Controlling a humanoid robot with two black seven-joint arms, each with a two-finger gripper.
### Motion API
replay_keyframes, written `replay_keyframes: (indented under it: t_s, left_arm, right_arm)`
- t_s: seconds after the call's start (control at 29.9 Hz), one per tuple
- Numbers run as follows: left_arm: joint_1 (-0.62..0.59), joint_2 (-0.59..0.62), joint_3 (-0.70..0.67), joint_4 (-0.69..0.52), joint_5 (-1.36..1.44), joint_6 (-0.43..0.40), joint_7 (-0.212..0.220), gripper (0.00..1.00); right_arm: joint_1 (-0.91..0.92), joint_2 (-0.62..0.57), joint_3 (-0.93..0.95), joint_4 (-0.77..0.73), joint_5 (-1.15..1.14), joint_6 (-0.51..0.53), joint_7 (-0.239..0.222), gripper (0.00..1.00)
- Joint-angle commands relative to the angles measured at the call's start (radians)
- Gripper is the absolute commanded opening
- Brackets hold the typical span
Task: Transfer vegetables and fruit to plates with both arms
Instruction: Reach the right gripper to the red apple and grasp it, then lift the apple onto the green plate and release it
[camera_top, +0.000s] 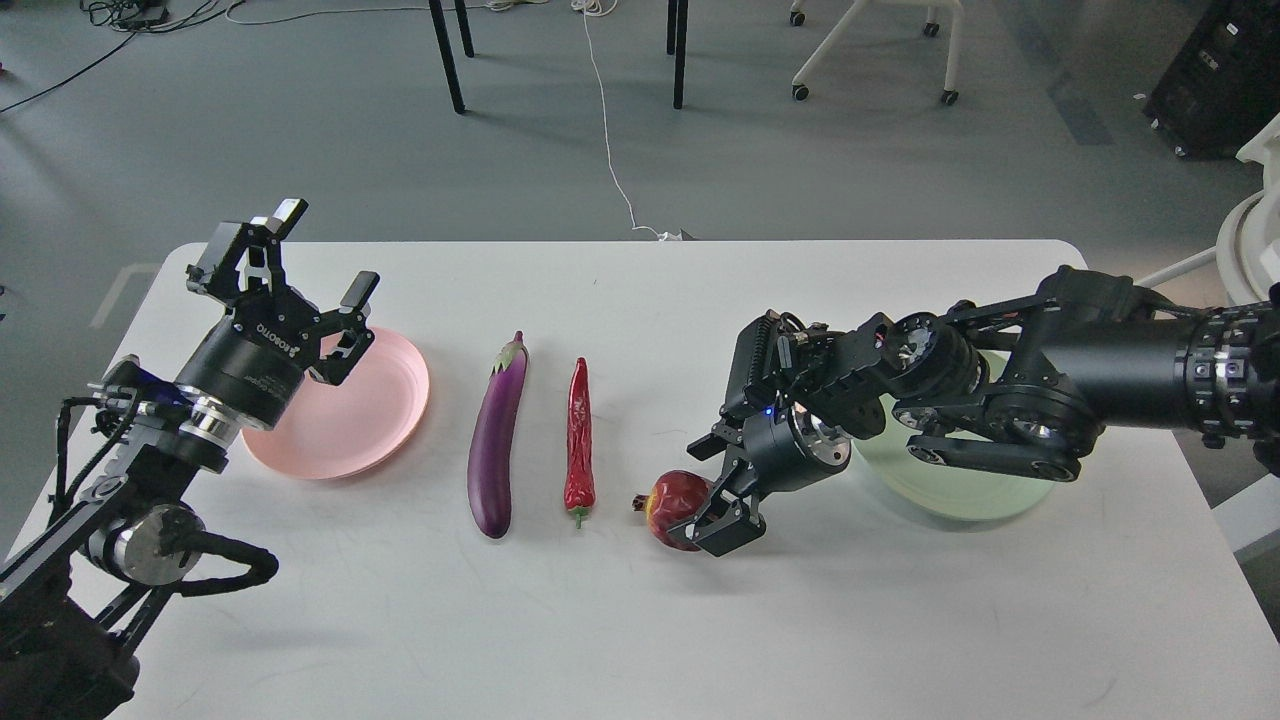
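Observation:
The purple eggplant (497, 436) and the red chili pepper (578, 438) lie side by side at the table's middle. The dark red pomegranate-like fruit (672, 503) sits to their right. My right gripper (701, 494) is open, with its fingers on either side of that fruit; I cannot tell if they touch it. The mint green plate (960, 492) lies behind the right arm, partly hidden. My left gripper (320, 255) is open and empty above the far left edge of the pale pink plate (350, 420). The yellow-green and pink fruit is out of view.
The white table (640, 620) ends close behind the plates. Beyond it are chair and table legs, a white cable on the grey floor and a black box at the far right.

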Motion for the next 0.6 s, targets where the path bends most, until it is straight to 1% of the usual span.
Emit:
replay_keyframes:
  t_s: [0.0,0.07,0.1,0.13,0.2,0.23,0.37,0.47,0.57]
  left_arm:
    - [0.003,0.000,0.000,0.000,0.000,0.001,0.000,0.99]
    - [0.003,0.001,0.000,0.000,0.000,0.001,0.000,0.99]
    - [0.003,0.001,0.000,0.000,0.000,0.001,0.000,0.99]
    - [0.003,0.001,0.000,0.000,0.000,0.001,0.000,0.99]
    - [0.003,0.000,0.000,0.000,0.001,0.001,0.000,0.99]
    - [0.003,0.000,0.000,0.000,0.001,0.001,0.000,0.99]
    - [0.003,0.000,0.000,0.000,0.004,-0.001,0.000,0.99]
    - [0.001,0.000,0.000,0.000,0.004,-0.002,0.001,0.99]
    - [0.000,0.001,0.000,0.000,0.004,-0.002,0.001,0.99]
  right_arm:
    - [-0.015,0.019,-0.001,-0.014,0.000,-0.001,0.000,0.94]
    - [-0.018,0.019,-0.001,-0.021,0.000,-0.001,0.000,0.92]
    - [-0.018,0.019,-0.003,-0.023,0.000,-0.001,0.000,0.86]
    - [-0.018,0.019,-0.008,-0.023,0.000,-0.001,0.000,0.76]
    - [-0.017,0.018,-0.012,-0.023,0.000,-0.001,0.000,0.52]
    - [-0.015,0.015,-0.012,-0.021,-0.001,-0.001,0.000,0.46]
    - [-0.002,-0.019,-0.012,-0.017,-0.002,-0.007,0.000,0.37]
    - [0.024,-0.066,-0.006,-0.006,-0.002,-0.015,0.000,0.35]
    - [0.058,-0.151,0.009,0.035,-0.003,-0.019,0.000,0.36]
